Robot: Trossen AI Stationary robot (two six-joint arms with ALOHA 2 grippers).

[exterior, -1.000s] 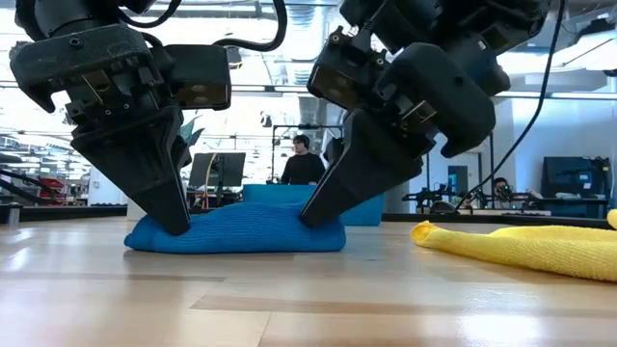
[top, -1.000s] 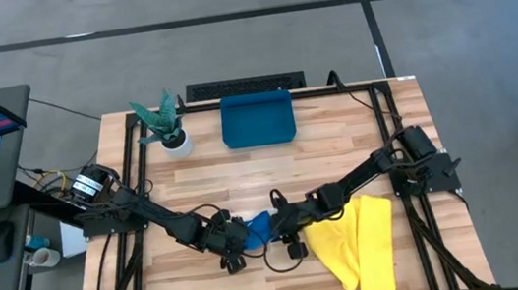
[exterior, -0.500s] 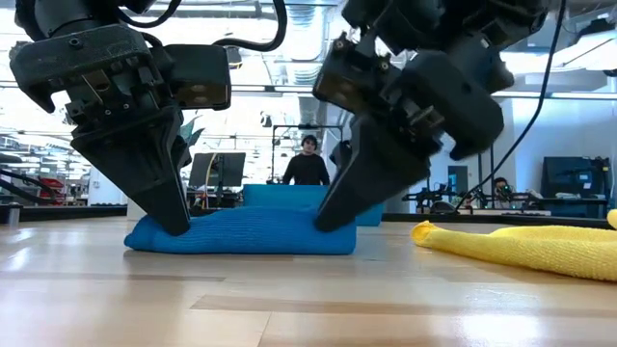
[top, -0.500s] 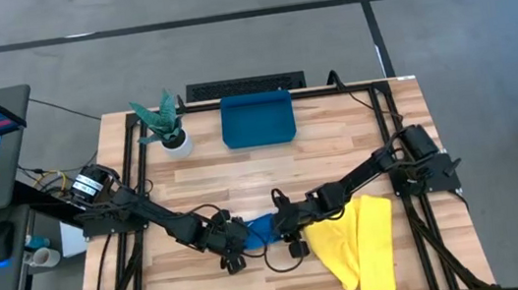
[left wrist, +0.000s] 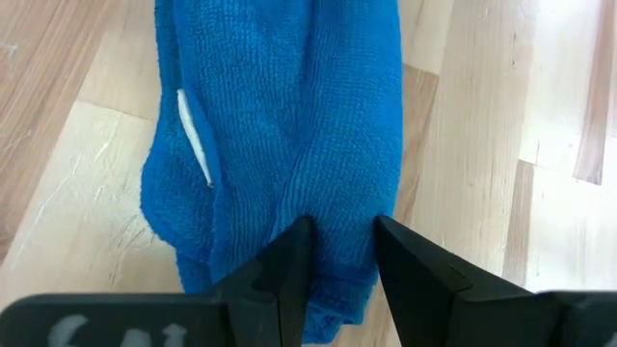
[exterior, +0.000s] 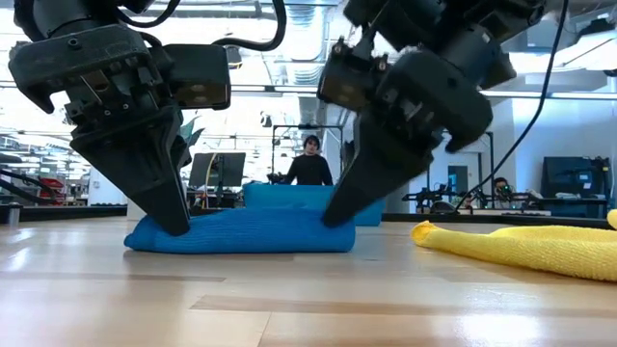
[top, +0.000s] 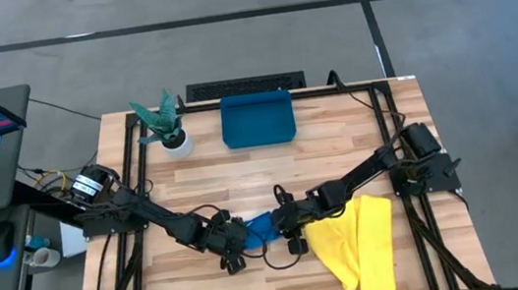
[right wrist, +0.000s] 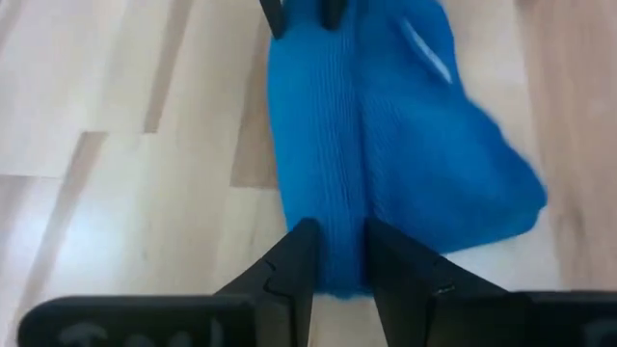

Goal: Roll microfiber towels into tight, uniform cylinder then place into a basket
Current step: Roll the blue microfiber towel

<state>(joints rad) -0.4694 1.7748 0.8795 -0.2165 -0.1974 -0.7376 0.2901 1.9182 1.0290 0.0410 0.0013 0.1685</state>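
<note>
The blue microfiber towel (exterior: 241, 232) lies as a loose roll on the table (top: 243, 177), near its front middle. My left gripper (exterior: 178, 225) is shut on the roll's left end and my right gripper (exterior: 336, 218) on its right end. A small white tag (left wrist: 196, 135) shows on the roll. To the right of the roll, the yellow towel (top: 360, 241) lies crumpled flat on the table. The teal basket (top: 257, 119) stands at the far edge. My left gripper pinches a ridge of cloth (left wrist: 339, 207) at the roll's left end between its two fingers. It comes slanting down from the table's left, along the roll. The roll rests on the table. My right gripper pinches a ridge of cloth (right wrist: 335, 207) at the roll's right end between its two fingers. It comes slanting down from the table's right, along the roll. The roll stays on the table.
A white pot with a green plant (top: 171, 136) stands left of the basket at the far edge. The yellow towel (exterior: 521, 246) lies close to my right gripper. People (exterior: 309, 166) and desks show in the room beyond the table.
My right gripper has tipped and its fingertips have gone a little toward the table's right edge. The blue roll's right end has been drawn out that way with them, while its left end has stayed put.
</note>
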